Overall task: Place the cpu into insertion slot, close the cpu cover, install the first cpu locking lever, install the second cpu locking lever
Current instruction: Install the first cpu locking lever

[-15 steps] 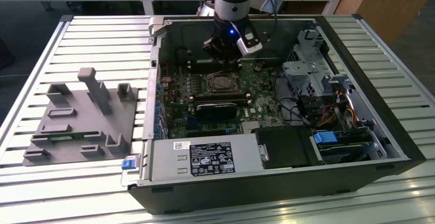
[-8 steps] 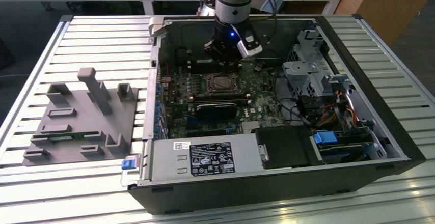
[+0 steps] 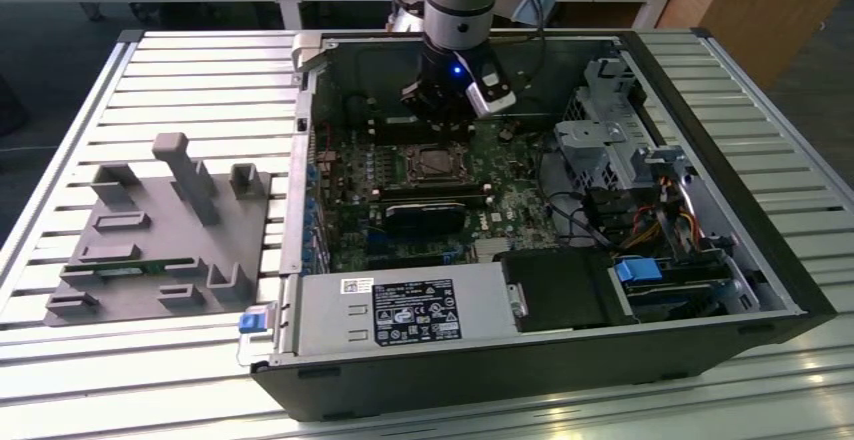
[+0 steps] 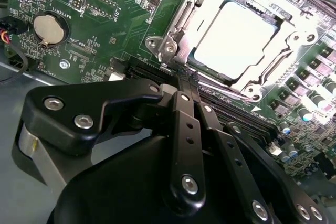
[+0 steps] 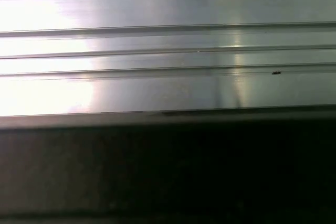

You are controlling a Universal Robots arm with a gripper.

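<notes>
One cpu [image 4: 239,38] in insertion slot [image 4: 176,22], one cpu cover [image 4: 273,69] down; jaws closed, empty.

I see a green board [image 4: 105,19] speckled with white print and small silver parts. The cpu [image 4: 234,39] glares pale silver, nearly white, inside the silvery cover [image 4: 178,22]. A round silver battery [image 4: 48,29] sits in a black ring. My gripper [image 4: 185,80] is black with silver screw heads. In the exterior view the case [image 3: 747,130] is black, the fixture [image 3: 160,230] plain grey, and the table [image 3: 200,70] pale ribbed metal. A blue tab [image 3: 638,270], perhaps plastic, shows by orange and yellow wires [image 3: 667,225].
</notes>
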